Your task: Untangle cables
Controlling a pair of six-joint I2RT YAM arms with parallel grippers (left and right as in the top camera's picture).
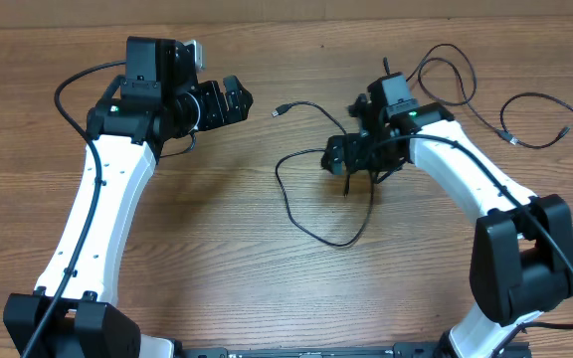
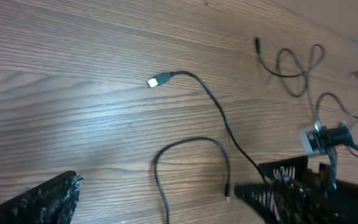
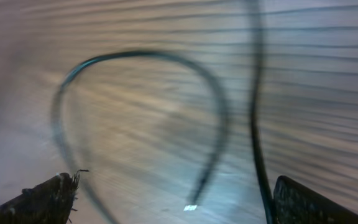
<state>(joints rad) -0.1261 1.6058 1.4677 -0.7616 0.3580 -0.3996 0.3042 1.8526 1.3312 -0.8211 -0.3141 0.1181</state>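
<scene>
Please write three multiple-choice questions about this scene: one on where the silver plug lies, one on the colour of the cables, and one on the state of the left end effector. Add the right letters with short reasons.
1. Where does the silver plug lie?
A) on the table, between the two end effectors
B) inside the right end effector
C) on top of the left arm

2. What colour are the cables?
A) white
B) black
C) red

3. What is the state of the left end effector?
A) shut on a cable
B) shut and empty
C) open, gripping nothing

Answers:
1 A: the plug rests on bare wood, with the right end effector on its other side.
2 B: every cord in view looks black.
3 C: the left wrist view shows its fingers standing wide apart.
</scene>
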